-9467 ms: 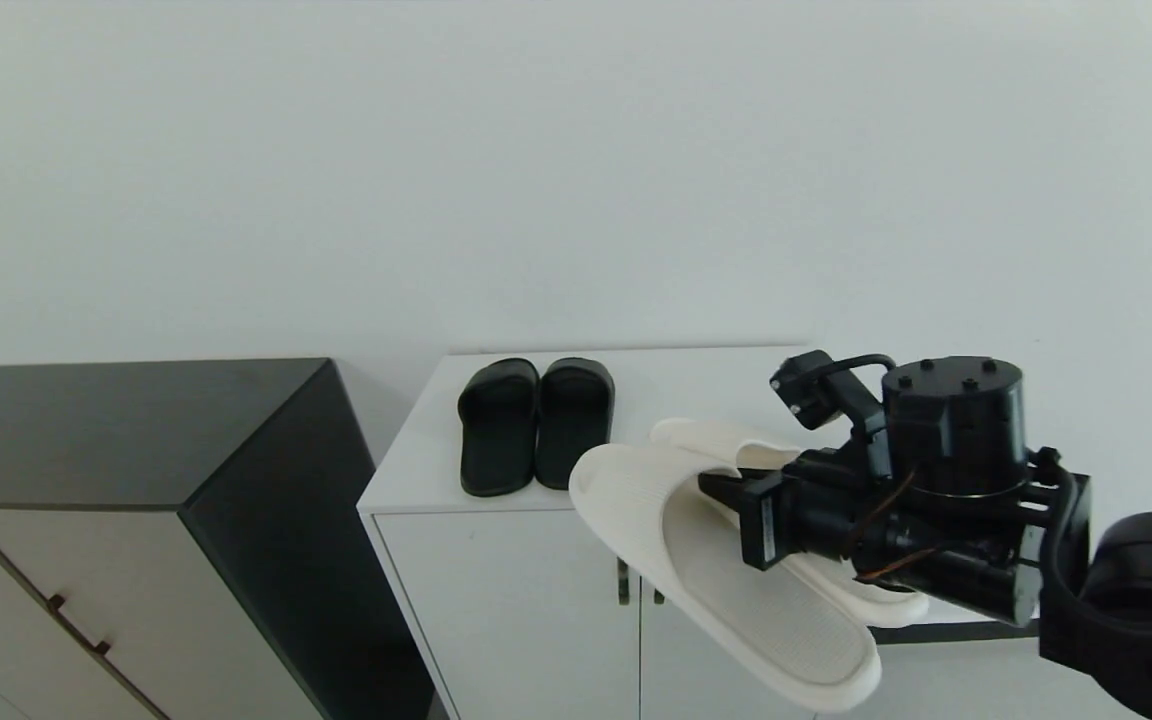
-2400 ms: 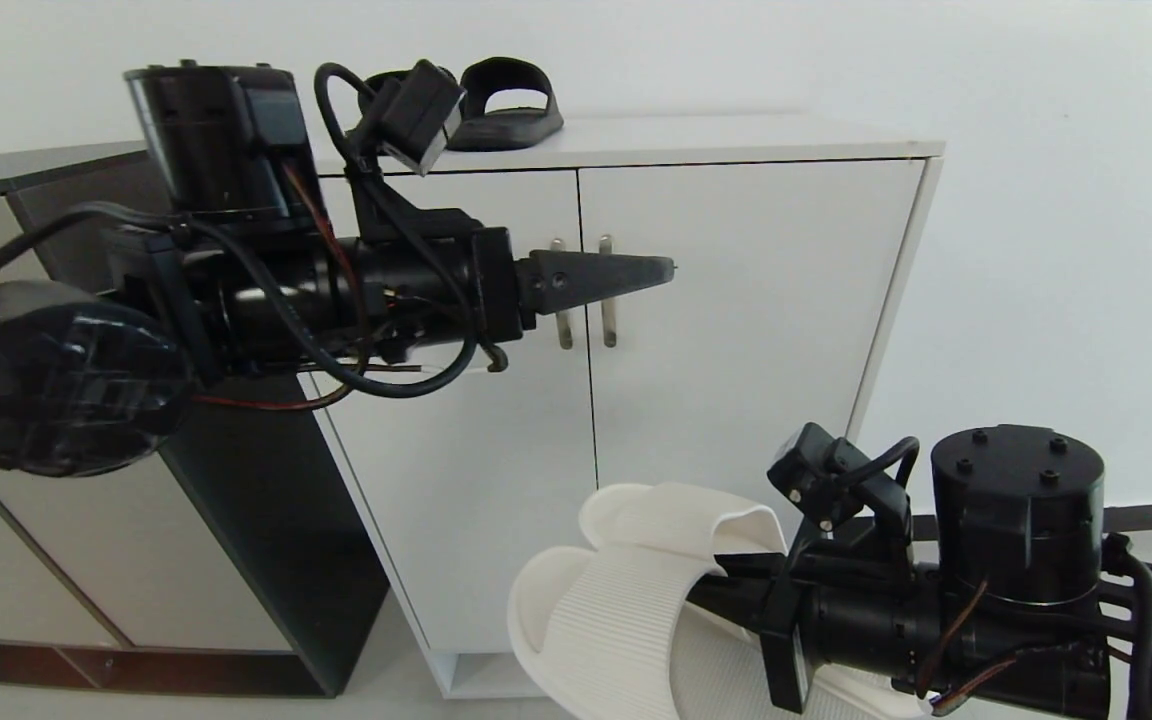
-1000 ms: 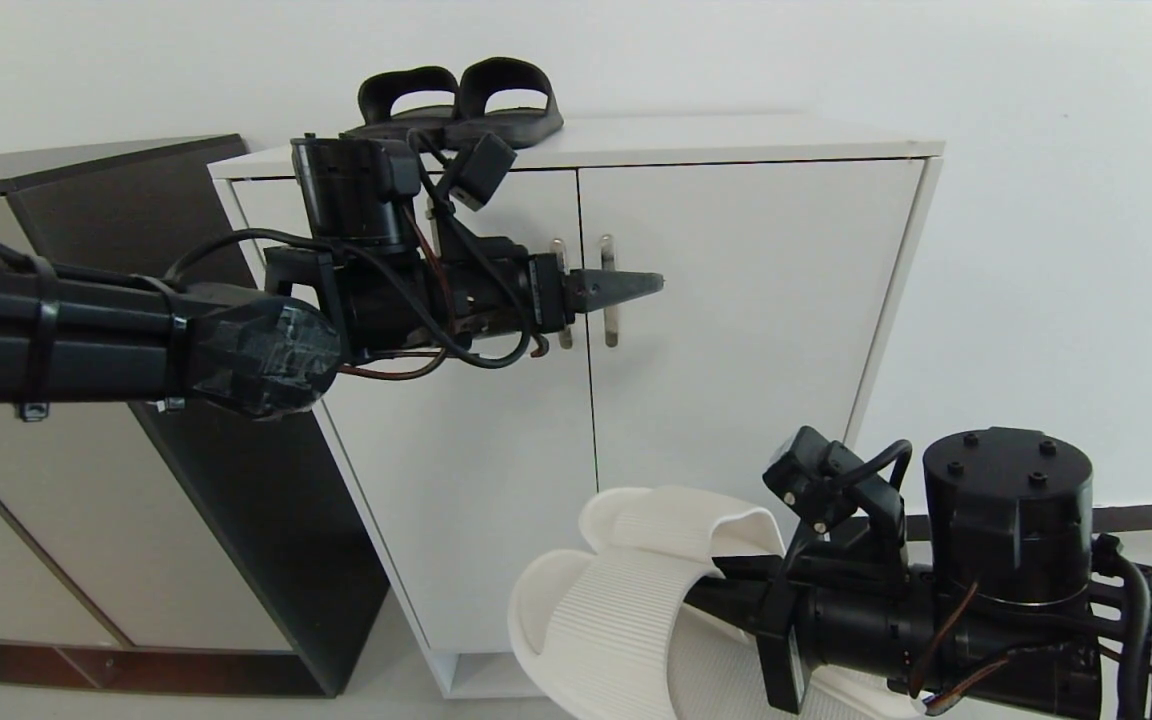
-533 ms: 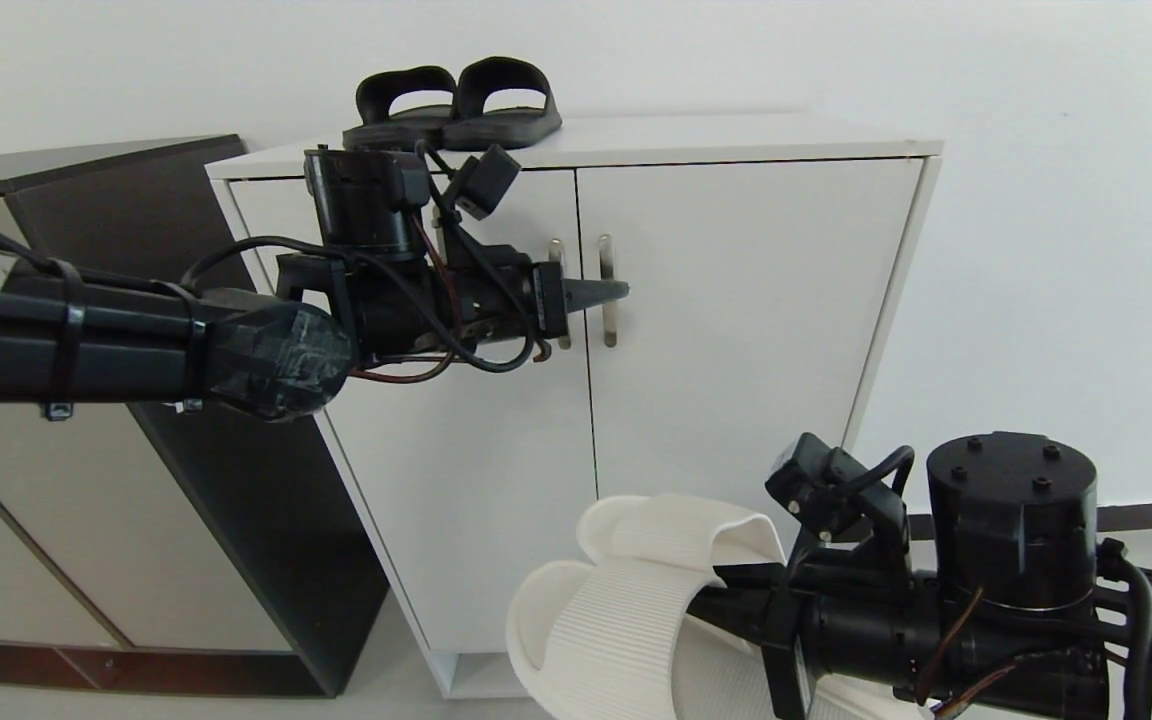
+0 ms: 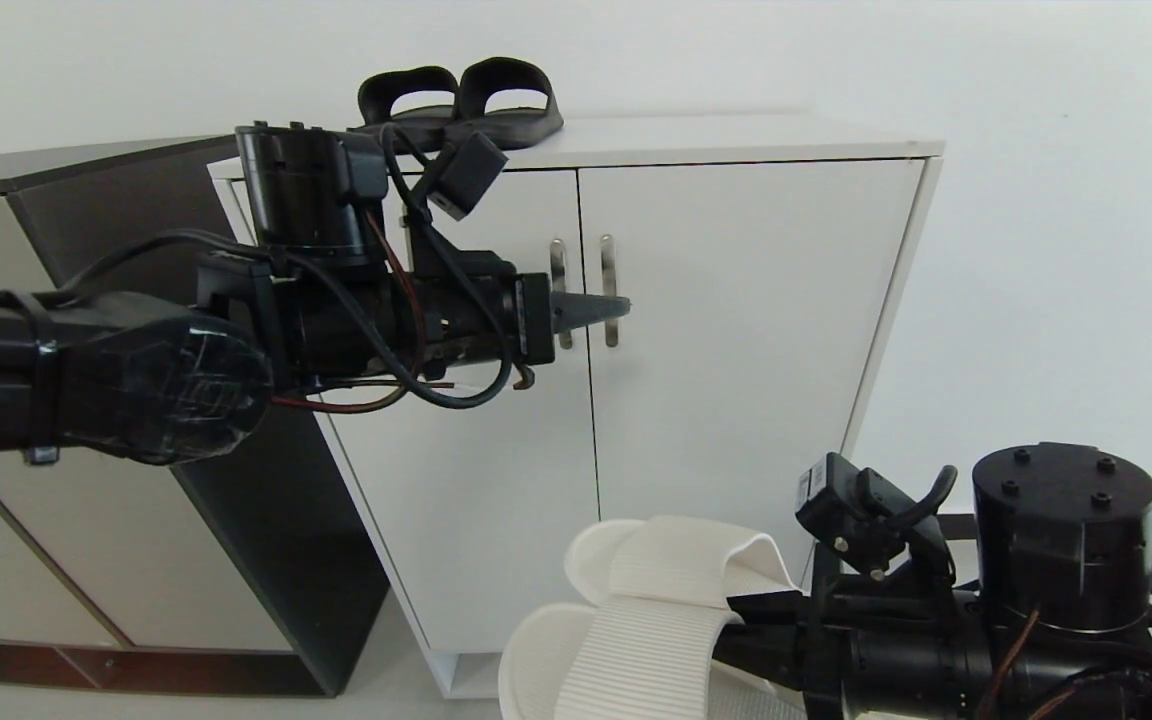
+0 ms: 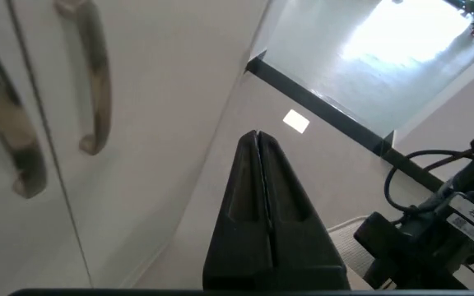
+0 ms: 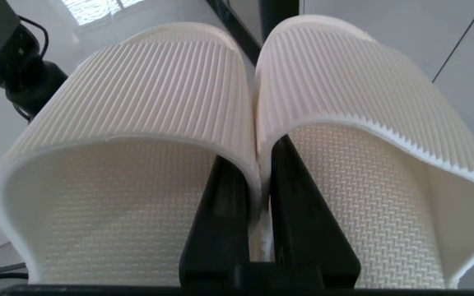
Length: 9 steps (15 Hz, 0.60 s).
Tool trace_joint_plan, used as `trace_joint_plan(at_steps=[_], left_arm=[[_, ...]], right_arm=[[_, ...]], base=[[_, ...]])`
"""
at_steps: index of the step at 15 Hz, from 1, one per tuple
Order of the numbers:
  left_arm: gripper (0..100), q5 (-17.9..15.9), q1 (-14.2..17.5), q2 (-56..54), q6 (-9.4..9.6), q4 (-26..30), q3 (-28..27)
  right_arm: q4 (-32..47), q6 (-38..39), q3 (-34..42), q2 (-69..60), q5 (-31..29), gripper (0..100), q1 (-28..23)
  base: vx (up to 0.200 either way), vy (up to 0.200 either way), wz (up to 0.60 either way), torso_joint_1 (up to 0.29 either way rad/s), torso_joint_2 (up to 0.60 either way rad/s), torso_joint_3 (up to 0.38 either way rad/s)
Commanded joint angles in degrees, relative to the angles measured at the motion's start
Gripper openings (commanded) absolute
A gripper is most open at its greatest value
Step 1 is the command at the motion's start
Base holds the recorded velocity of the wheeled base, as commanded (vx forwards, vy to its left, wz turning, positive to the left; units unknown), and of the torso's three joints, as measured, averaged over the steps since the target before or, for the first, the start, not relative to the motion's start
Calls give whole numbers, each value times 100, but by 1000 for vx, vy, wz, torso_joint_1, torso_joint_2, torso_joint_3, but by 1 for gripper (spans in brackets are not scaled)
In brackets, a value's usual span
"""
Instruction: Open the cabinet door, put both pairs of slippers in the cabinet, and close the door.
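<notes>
**Doors shut, left pincer poised at the handles**

The white cabinet (image 5: 756,330) has both doors closed, and its two metal handles (image 5: 608,270) stand side by side at the middle seam. The black slippers (image 5: 461,95) sit on its top, towards the far left. The left gripper (image 5: 618,306) hangs just in front of the handles, fingers pressed flat together with nothing between them, likely placed to hook a handle. Low and near on the right, the right gripper (image 7: 258,197) is clamped on the white slippers (image 5: 656,600). It pinches their adjoining strap edges so both ride as one, held back probably to leave the doors room. A dark cabinet (image 5: 136,170) stands to the left.
</notes>
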Motion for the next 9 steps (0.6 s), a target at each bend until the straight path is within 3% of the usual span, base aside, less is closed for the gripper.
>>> trace_joint_plan(at_steps=[1, 2, 3, 9], left_arm=[[0, -1, 156, 85, -6, 295, -371], [0, -1, 226, 164, 3, 313, -459], [100, -9, 253, 243, -6, 313, -573], [100, -36, 288, 683, -41, 322, -1039]], right_arm=[[0, -1, 8, -20, 1, 0, 3], [0, -1, 8, -11, 1, 0, 3], [0, -1, 8, -2, 1, 0, 3], [0, -1, -1, 33, -8, 0, 3]], base=[[0, 0, 0, 0, 0, 0], [0, 0, 0, 0, 0, 0], [0, 0, 0, 0, 0, 0], [0, 0, 0, 0, 0, 0]])
